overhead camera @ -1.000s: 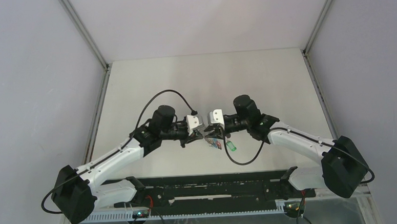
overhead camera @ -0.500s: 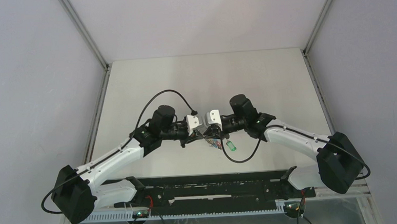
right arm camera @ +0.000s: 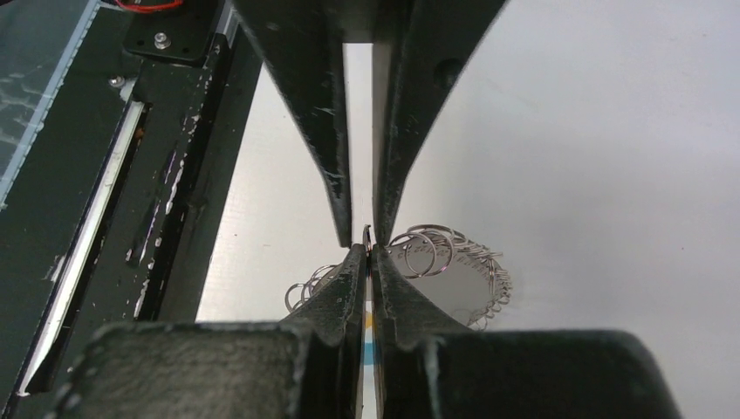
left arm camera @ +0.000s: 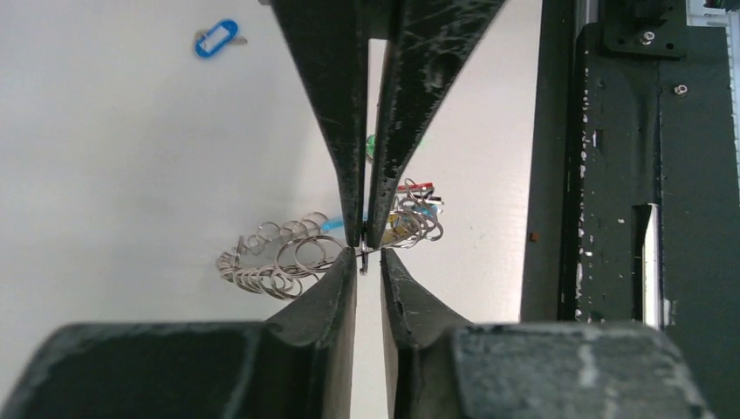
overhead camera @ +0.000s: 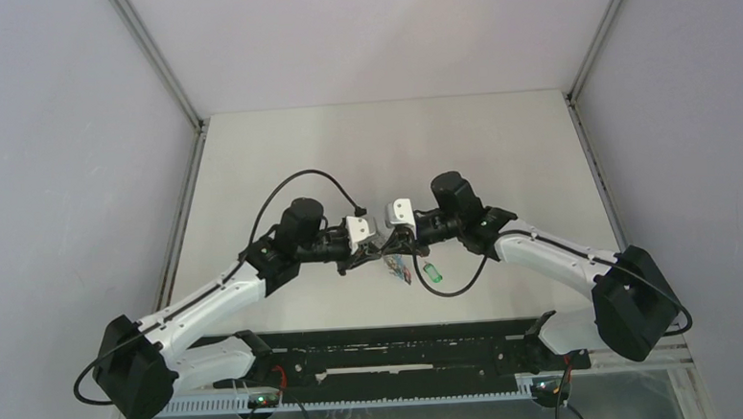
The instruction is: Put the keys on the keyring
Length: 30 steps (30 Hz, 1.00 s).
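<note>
Grey wire of the keyring (left arm camera: 301, 253) is held up above the white table (overhead camera: 345, 144) at the centre of the overhead view. In the left wrist view its fringe of silver links (left arm camera: 258, 271) fans out left of centre. A short arc of the light-blue sleeve (left arm camera: 332, 223) shows just beside the dark fingers. The keys (left arm camera: 415, 214) sit bunched right of centre, touching the ring. A red tag (left arm camera: 417, 186) and a yellow tag (left arm camera: 397, 229) are legible there; the rest are too small to tell. A green tag (overhead camera: 432, 273) lies at the lower right of the bunch in the overhead view. On the right gripper (right arm camera: 368, 251) the jaws are pressed together at the tips, and a thin sliver of metal stands up from between them. It is read as the ring's wire, though it is too fine to confirm. On the left gripper (left arm camera: 368, 259) the jaws stand narrowly apart, with bare table visible through the gap. The same sliver stands in that gap; contact with either side cannot be told. The two grippers stand tip to tip, almost touching. A separate blue tag (left arm camera: 215, 38) lies in the upper left of the left wrist view, well apart from the ring. A black rail (left arm camera: 611, 175) runs down the right side of that view.
</note>
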Tool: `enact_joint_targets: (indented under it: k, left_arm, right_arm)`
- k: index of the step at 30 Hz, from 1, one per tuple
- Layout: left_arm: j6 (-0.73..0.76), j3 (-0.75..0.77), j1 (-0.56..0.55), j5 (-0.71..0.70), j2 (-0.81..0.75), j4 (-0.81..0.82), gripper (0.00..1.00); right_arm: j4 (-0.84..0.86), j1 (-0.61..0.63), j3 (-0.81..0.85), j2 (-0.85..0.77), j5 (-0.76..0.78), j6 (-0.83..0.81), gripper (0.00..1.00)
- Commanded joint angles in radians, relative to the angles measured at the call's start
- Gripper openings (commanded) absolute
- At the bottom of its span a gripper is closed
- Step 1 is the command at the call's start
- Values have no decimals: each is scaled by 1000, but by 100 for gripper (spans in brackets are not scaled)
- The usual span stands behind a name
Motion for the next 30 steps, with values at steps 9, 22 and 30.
enact_joint_targets:
  k: [9, 22, 30]
  left_arm:
    - [-114, -285, -5, -138, -215, 506, 31]
    - [-237, -400, 81, -16, -192, 788, 34]
    - [-233, -396, 91, 72, -158, 781, 30]
  right_arm:
    - [191, -21, -18, -47, -44, 149, 0]
    - [274, -31, -61, -50, -67, 190, 0]
    - [348, -53, -98, -53, -91, 230, 0]
